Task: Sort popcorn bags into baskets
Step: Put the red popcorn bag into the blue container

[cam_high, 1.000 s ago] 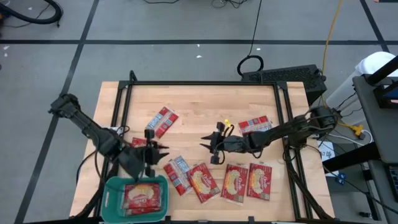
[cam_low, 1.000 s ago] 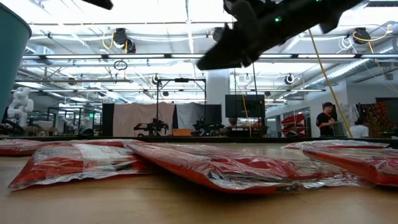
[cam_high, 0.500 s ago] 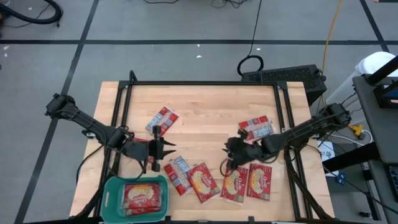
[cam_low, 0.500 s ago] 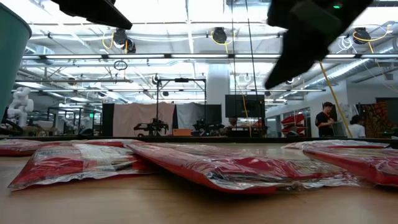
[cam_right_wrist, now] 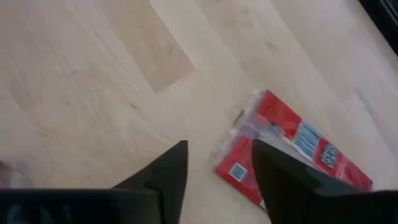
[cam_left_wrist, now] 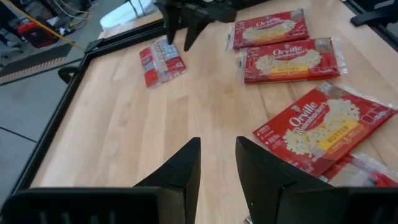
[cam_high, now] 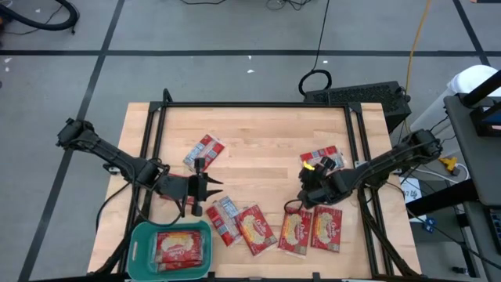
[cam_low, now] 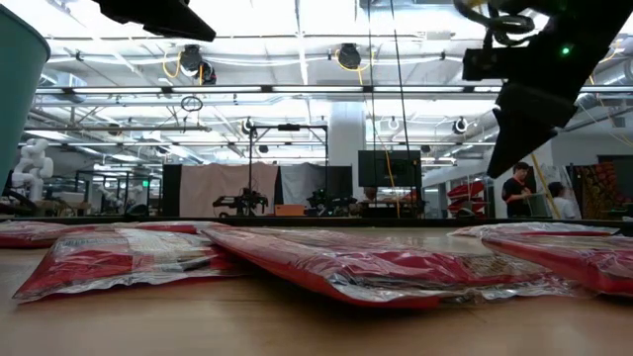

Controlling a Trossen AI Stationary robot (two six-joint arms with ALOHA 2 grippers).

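Note:
Several red popcorn bags lie flat on the wooden table. At least two popcorn bags lie in the teal basket (cam_high: 139,244) at the near left corner. My left gripper (cam_high: 210,189) (cam_left_wrist: 217,158) hovers open and empty beyond the basket's far rim, pointing toward the table's right. My right gripper (cam_high: 300,202) (cam_right_wrist: 217,168) hangs open and empty over bare wood, just beyond a popcorn bag (cam_high: 296,232) in the near row. In the right wrist view a bag with a white-blue patch (cam_right_wrist: 292,152) lies ahead of the fingers.
More bags lie loose: one at the far left (cam_high: 205,151), one at the far right (cam_high: 322,159), and a near row (cam_high: 221,219) (cam_high: 254,229) (cam_high: 327,227). Bare wood fills the table's middle and far part. Black rails frame the table. People stand in the room behind (cam_low: 517,188).
My right gripper has swung from the table's middle toward the right edge and tipped downward, ending just beyond the near row of bags. My left arm has drawn back from over the basket, its gripper shifting slightly toward the table's middle. No bag has moved.

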